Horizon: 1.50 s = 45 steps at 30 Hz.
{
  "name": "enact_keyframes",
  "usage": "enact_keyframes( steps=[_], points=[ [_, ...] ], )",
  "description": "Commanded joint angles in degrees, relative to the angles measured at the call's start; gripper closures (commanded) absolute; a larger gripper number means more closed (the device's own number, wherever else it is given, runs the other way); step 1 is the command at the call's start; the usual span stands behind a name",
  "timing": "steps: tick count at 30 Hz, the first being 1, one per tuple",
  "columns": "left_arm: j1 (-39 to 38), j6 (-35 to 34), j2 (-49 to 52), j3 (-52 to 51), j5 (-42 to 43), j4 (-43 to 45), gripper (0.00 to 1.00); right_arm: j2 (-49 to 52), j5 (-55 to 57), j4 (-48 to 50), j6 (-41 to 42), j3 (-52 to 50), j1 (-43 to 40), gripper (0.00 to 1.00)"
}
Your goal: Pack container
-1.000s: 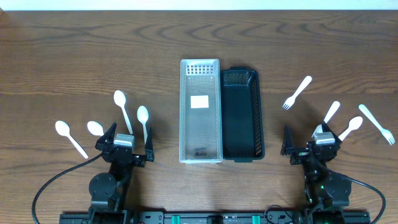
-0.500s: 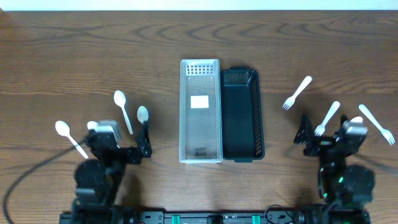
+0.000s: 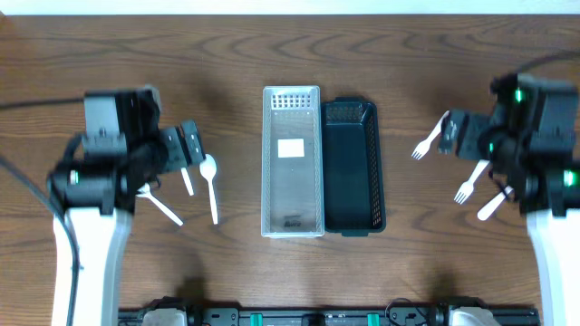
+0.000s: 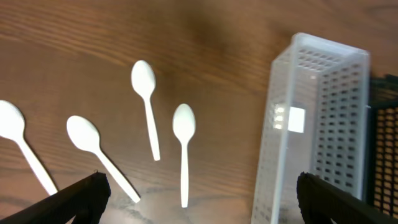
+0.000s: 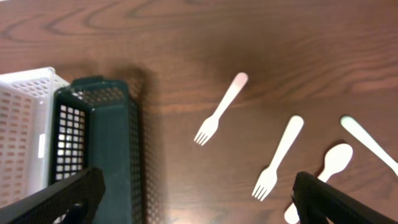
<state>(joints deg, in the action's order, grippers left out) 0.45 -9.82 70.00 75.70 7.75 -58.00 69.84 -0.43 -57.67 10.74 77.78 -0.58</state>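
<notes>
- Risk: spoons [image 4: 184, 149] lie flat and close together on the worktop [image 3: 290, 45]. A pinch could slip off a thin handle or nudge the next spoon.
- Forks [image 5: 219, 112]: same slip risk.
- Left tool [image 4: 198, 204]: spread wide, empty, over the spoons.
- Right tool [image 5: 199, 204]: spread wide, empty, over the forks.
- White container [image 3: 268, 163] and dark container [image 3: 377, 163] sit side by side mid-worktop; no cutlery inside.

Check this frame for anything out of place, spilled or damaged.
Nothing is spilled or broken. One mild oddity: a white spoon lies among the forks right of the black bin, while the other spoons lie left of the white bin. Both bins stand upright, no cutlery inside.
</notes>
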Motion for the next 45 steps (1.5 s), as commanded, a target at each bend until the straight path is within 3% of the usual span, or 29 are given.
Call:
enact_keyframes(
  steps=[1, 2, 3, 7, 10, 23, 45],
  points=[
    [1.1, 1.6, 4.9, 2.5, 0.0, -1.3, 0.02, 5.2, -0.8, 0.7, 0.1, 3.5, -0.6, 0.01],
    [1.2, 1.6, 6.2, 2.5, -0.1, -1.4, 0.02, 6.8, 0.1, 2.0, 1.7, 3.5, -0.8, 0.09],
    [1.1, 1.6, 7.2, 2.4, 0.0, -1.6, 0.02, 8.6, 1.4, 2.9, 5.3, 3.5, -1.1, 0.12],
    [1.1, 1.6, 10.7, 2.4, 0.0, -1.8, 0.02, 16.8, 5.4, 2.8, 18.2, 3.5, -3.1, 0.01],
    [1.1, 1.6, 11.8, 2.4, 0.0, -1.7, 0.02, 24.1, 4.9, 3.0, 22.1, 3.5, -4.5, 0.01],
    [1.1, 1.6, 12.1, 2.4, -0.1, -1.7, 0.02, 43.4, 2.3, 7.0, 23.0, 3.5, -4.6, 0.01],
    [1.1, 1.6, 12.1, 2.4, 0.0, -1.7, 0.02, 46.2, 4.7, 13.8, 27.0, 3.6, -1.7, 0.01]
  ],
)
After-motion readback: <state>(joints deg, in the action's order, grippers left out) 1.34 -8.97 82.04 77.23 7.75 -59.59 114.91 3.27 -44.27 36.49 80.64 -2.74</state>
